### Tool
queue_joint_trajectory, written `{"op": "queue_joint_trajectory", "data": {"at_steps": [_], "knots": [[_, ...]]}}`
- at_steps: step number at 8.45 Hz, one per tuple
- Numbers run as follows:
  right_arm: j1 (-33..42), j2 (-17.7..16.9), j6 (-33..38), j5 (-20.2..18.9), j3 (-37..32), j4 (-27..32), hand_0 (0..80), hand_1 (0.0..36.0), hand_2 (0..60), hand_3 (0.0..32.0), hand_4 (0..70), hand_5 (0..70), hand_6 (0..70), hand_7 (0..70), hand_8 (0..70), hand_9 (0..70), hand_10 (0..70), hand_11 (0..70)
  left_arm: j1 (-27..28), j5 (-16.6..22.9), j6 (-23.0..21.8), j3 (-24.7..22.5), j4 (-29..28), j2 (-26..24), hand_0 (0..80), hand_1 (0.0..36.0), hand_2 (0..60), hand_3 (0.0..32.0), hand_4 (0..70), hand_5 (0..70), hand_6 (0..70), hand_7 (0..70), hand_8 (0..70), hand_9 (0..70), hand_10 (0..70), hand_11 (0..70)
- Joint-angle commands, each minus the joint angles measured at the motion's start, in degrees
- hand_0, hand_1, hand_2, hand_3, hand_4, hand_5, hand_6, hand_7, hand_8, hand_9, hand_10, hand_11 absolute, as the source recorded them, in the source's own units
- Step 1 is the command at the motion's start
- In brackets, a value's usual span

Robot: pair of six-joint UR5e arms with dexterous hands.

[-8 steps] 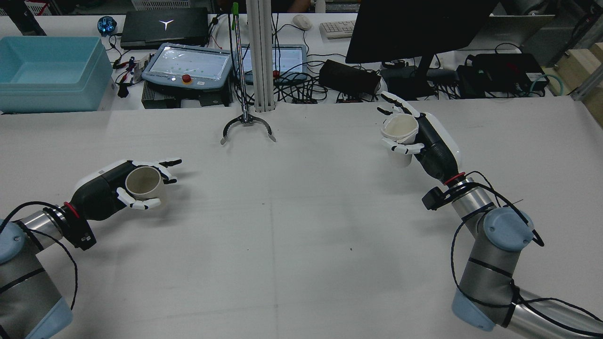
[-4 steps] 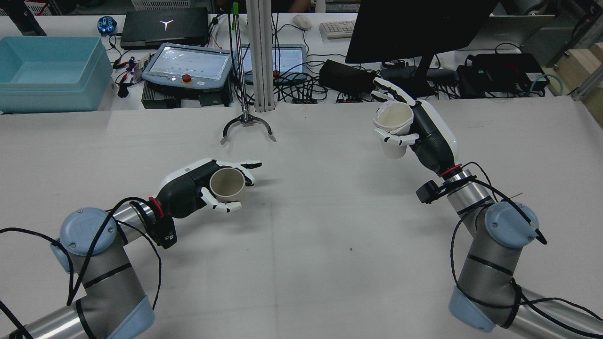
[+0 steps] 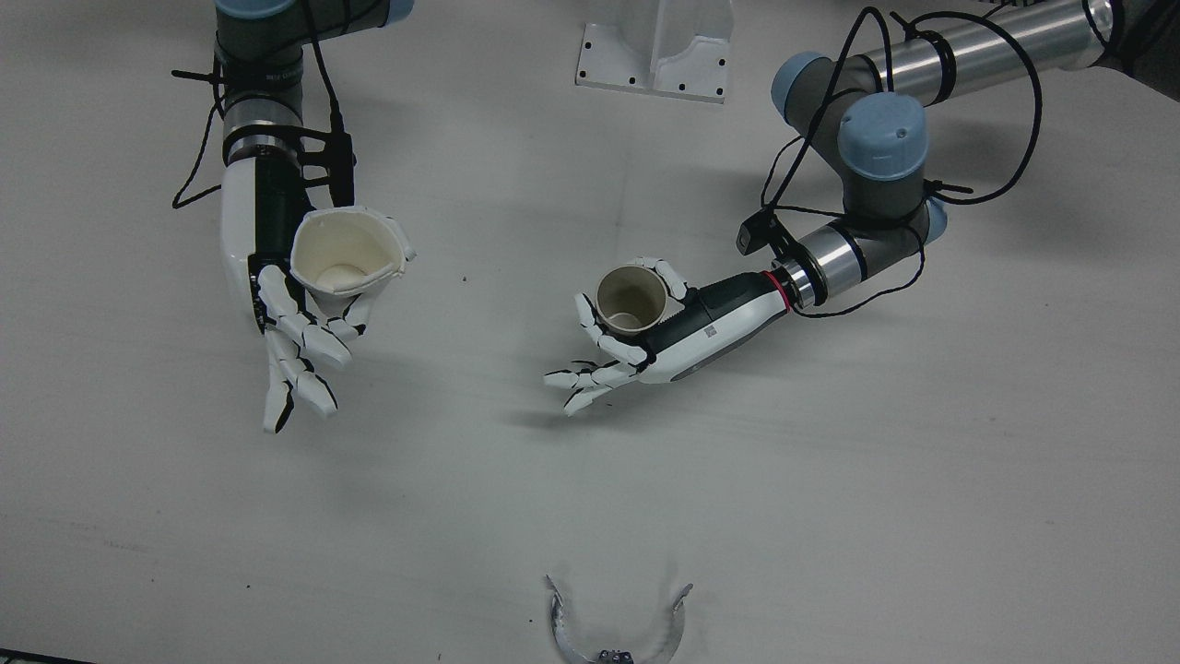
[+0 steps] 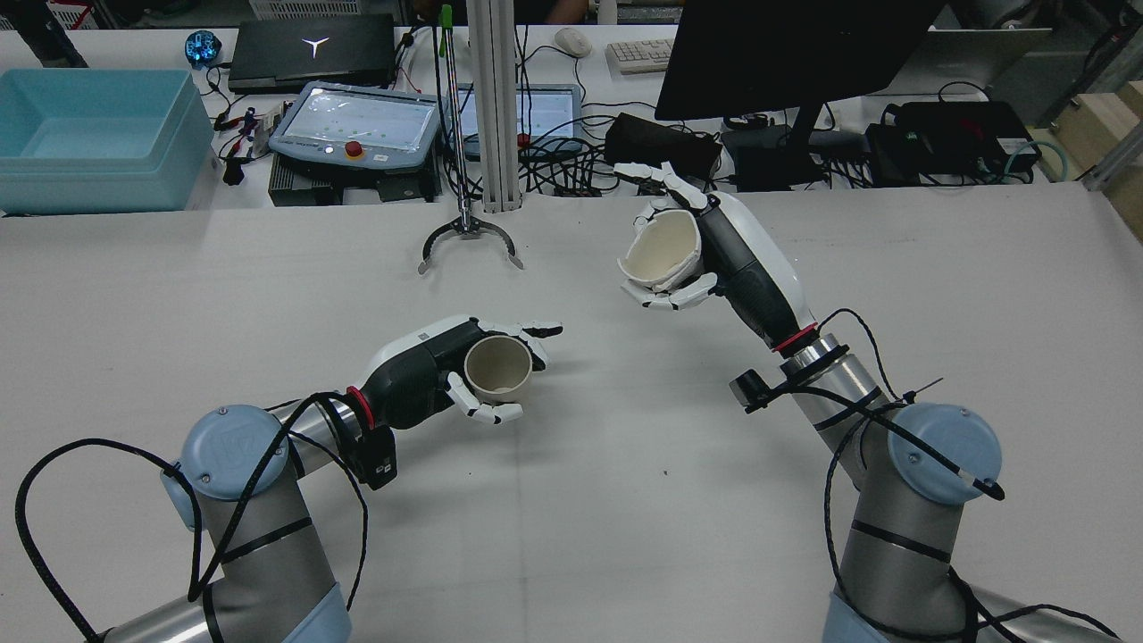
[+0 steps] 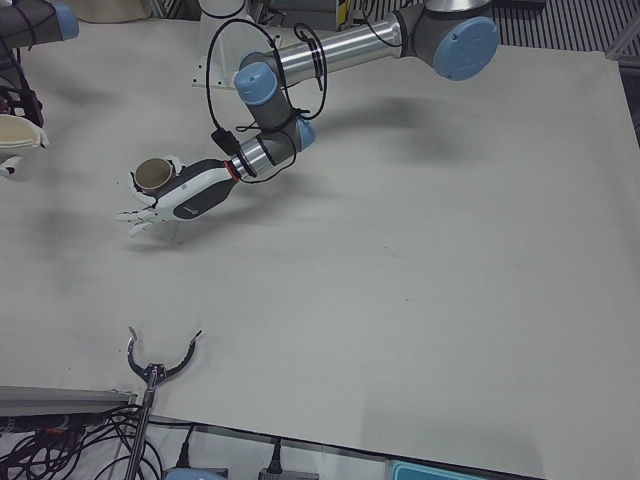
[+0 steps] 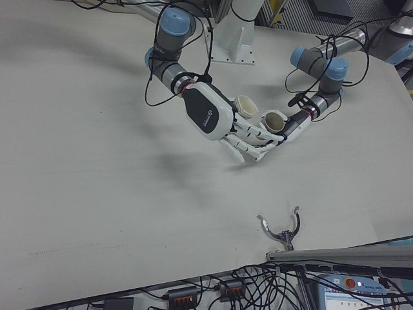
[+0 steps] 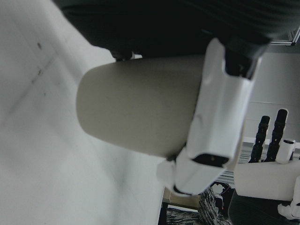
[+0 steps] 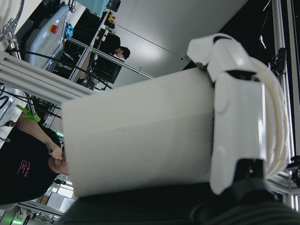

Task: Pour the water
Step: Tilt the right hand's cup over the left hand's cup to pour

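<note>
My left hand (image 4: 429,375) is shut on a tan cup (image 4: 497,368), held upright just above the table near its middle. The front view looks into this tan cup (image 3: 631,298), gripped by the left hand (image 3: 701,323). My right hand (image 4: 741,259) is shut on a white paper cup (image 4: 663,250) with a squashed rim. That cup hangs higher, tilted with its mouth toward the tan cup, and the two are apart. From the front, the white cup (image 3: 348,251) lies in the right hand (image 3: 267,267). Its side fills the right hand view (image 8: 140,136).
A metal stand with curved feet stands on the table at the far edge, in front of a post. Behind it are a teach pendant (image 4: 357,125), a blue bin (image 4: 98,134), cables and a monitor (image 4: 786,54). A person in a black shirt (image 8: 23,168) stands beyond.
The left hand has carried the tan cup rightward toward the table's middle. The right hand has moved left and tipped the white cup's mouth toward the tan cup.
</note>
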Motion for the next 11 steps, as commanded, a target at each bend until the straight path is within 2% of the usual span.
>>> {"op": "queue_joint_trajectory", "data": {"at_steps": [1,3,4,5,6,7,8,9,10,11], "knots": [[-1.5,1.1,-17.8,-6.5,6.9,-10.8,80.0,36.0,55.0,0.0,10.3,20.0,50.7,53.4,10.3,9.2,0.0,0.0,0.2,-0.2,0.3,-0.2,0.1,0.2,80.0,36.0,60.0,0.0,70.0,70.0,14.0,11.5,4.9,0.9,12.6,21.5],[-1.6,2.6,-28.1,-7.3,7.7,-14.3,80.0,36.0,57.0,0.0,5.4,19.4,47.6,47.5,9.6,8.1,0.0,0.0,0.6,-0.7,0.5,-0.8,0.0,-0.1,80.0,36.0,60.0,0.0,70.0,70.0,13.7,11.2,4.9,0.8,12.6,21.5],[-1.5,5.8,-35.8,-10.6,7.6,-16.8,80.0,36.0,58.0,0.0,6.1,19.8,47.9,46.0,9.6,7.8,0.0,0.0,1.8,-1.1,0.5,-0.7,0.0,-0.1,80.0,36.0,60.0,0.0,70.0,70.0,14.0,11.4,4.9,0.8,12.6,21.5],[-1.5,8.1,-40.0,-11.2,7.4,-19.9,79.5,36.0,55.2,0.4,5.9,18.2,45.8,40.8,8.1,6.7,0.0,0.0,2.9,-2.3,0.5,-0.7,0.0,-0.2,80.0,36.0,60.0,0.0,70.0,70.0,13.9,11.3,4.9,0.8,12.7,21.6],[-1.6,8.2,-40.3,-11.4,7.1,-20.6,64.8,35.9,49.4,3.2,4.8,15.9,42.7,36.8,7.5,5.9,0.0,0.0,4.4,-2.5,0.5,-0.6,0.0,-0.5,80.0,36.0,60.0,0.0,70.0,70.0,13.7,11.3,4.9,0.8,12.7,21.6],[-1.8,8.8,-41.0,-11.5,6.4,-21.9,61.3,33.7,43.4,5.2,2.0,14.8,40.1,33.8,7.0,5.3,0.0,0.0,4.8,-2.5,0.5,-0.5,0.0,-0.6,80.0,36.0,60.0,0.0,70.0,70.0,13.9,11.3,4.9,0.8,12.7,21.6],[-1.8,10.1,-43.0,-13.6,5.4,-23.9,62.9,35.2,45.5,6.0,1.7,15.0,39.2,32.5,6.8,5.1,0.0,0.0,4.7,-2.5,0.5,-0.5,0.0,-0.5,80.0,36.0,60.0,0.0,70.0,70.0,14.2,11.6,4.9,0.9,12.7,21.7],[-1.7,10.1,-43.2,-15.0,5.1,-25.4,69.2,36.0,51.5,7.4,0.8,16.0,38.1,28.8,6.6,4.3,0.0,0.0,4.5,-2.5,0.2,-0.5,0.0,-0.2,80.0,36.0,60.0,0.0,70.0,70.0,14.3,11.6,5.0,0.9,12.7,21.7],[-1.7,10.2,-43.3,-15.2,5.6,-27.1,70.0,36.0,52.1,8.2,0.0,16.0,36.6,27.1,6.3,4.0,0.0,0.0,4.0,-2.5,-0.2,-0.5,-0.1,-0.2,80.0,36.0,60.0,0.0,70.0,70.0,14.3,11.6,4.9,0.9,12.7,21.6],[-1.7,10.2,-43.3,-15.2,5.7,-27.6,73.6,36.0,55.2,9.0,0.0,16.1,35.4,26.8,6.0,3.9,0.0,0.0,3.7,-2.5,-0.2,-0.6,-0.1,-0.2,80.0,36.0,60.0,0.0,70.0,70.0,14.1,11.3,4.9,0.8,12.7,21.6]]}}
